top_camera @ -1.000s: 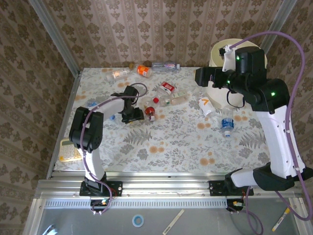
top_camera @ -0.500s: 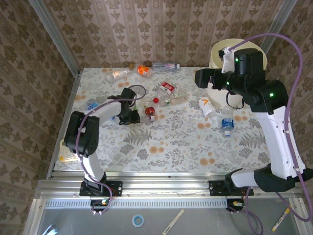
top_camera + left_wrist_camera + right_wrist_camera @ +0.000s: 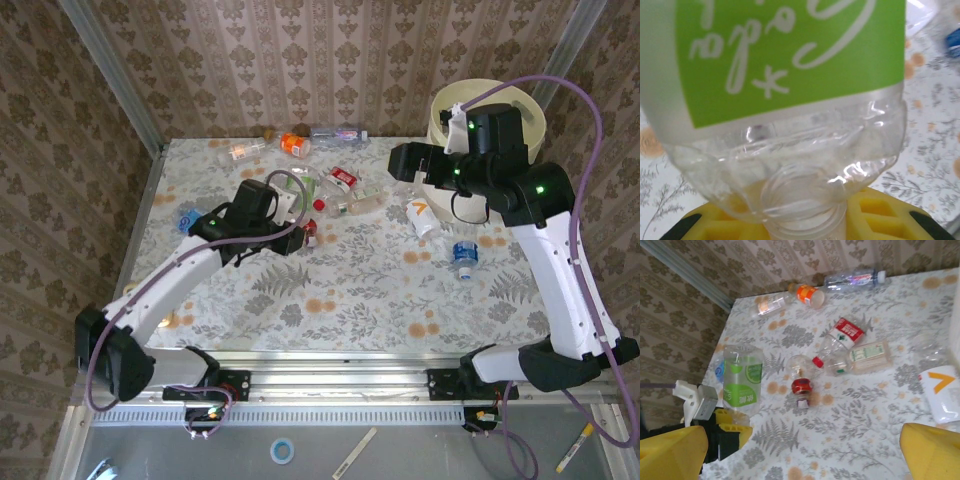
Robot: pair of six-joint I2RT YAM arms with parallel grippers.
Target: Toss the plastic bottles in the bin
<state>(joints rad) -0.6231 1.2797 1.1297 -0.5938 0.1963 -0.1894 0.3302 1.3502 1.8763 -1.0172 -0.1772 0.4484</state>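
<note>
The left end effector [image 3: 731,424] is closed on a clear bottle with a green label [image 3: 742,380], gripping it near the neck. The left wrist view shows the yellow fingers on either side of the bottle's mouth. In the right wrist view the bottle stands up out of the grip, over the left part of the table [image 3: 350,290].

The right end effector [image 3: 403,160] is spread wide and holds nothing. It hangs above the right side of the table, just in front of the bin [image 3: 445,100], which stands beyond the far right corner.

The other bottles lie on the table:
- A long clear one [image 3: 852,279] and an orange one [image 3: 807,294] lie along the far edge.
- A red-labelled one [image 3: 845,332] and a pale-labelled one [image 3: 865,356] lie side by side near the middle.
- A small round one with a red band [image 3: 801,375] is just beside them.
- A white one with an orange mark [image 3: 940,390] and a blue-labelled one [image 3: 463,253] lie on the right, below the right arm.
</note>
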